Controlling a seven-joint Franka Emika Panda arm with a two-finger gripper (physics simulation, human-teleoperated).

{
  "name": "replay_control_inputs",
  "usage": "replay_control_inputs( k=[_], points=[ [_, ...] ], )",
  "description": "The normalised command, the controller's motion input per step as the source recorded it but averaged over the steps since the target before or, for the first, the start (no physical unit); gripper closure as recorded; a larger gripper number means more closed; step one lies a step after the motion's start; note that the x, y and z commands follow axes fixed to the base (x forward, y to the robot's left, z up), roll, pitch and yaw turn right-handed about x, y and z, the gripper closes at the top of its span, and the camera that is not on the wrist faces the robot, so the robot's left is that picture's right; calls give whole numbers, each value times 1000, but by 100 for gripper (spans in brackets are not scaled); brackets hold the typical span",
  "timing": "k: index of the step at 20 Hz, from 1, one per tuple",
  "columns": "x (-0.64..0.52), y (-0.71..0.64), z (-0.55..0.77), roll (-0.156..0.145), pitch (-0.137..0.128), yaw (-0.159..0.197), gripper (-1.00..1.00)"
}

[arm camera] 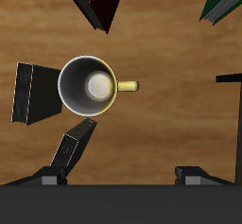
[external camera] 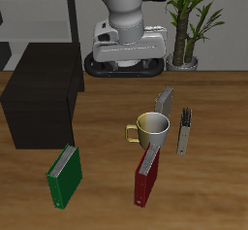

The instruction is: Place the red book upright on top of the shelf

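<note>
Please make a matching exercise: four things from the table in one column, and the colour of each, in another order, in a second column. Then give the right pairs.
Things:
1. mug
2. shelf
3. book standing nearest the shelf
4. book just in front of the mug

Colours:
A. dark red
B. black
C. yellow and white
D. green

Pairs: 1-C, 2-B, 3-D, 4-A

The red book [external camera: 146,177] stands upright just before the mug [external camera: 152,129], well apart from the shelf [external camera: 39,108].
</note>
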Motion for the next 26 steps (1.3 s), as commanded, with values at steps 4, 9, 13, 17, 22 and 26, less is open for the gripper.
replay_control_inputs(
  k=[4, 9, 13, 17, 22, 26],
  points=[
    [25, 64, -8, 0, -17, -4, -100],
    [138, 19, 44, -9, -2, -35, -100],
    [139, -53, 62, -44, -42, 14, -100],
    [350, -59, 60, -35, -23, -51, -100],
    [412, 103, -8, -5, -22, 4, -100],
    [211, 128, -46, 11, -21, 19, -100]
  ],
)
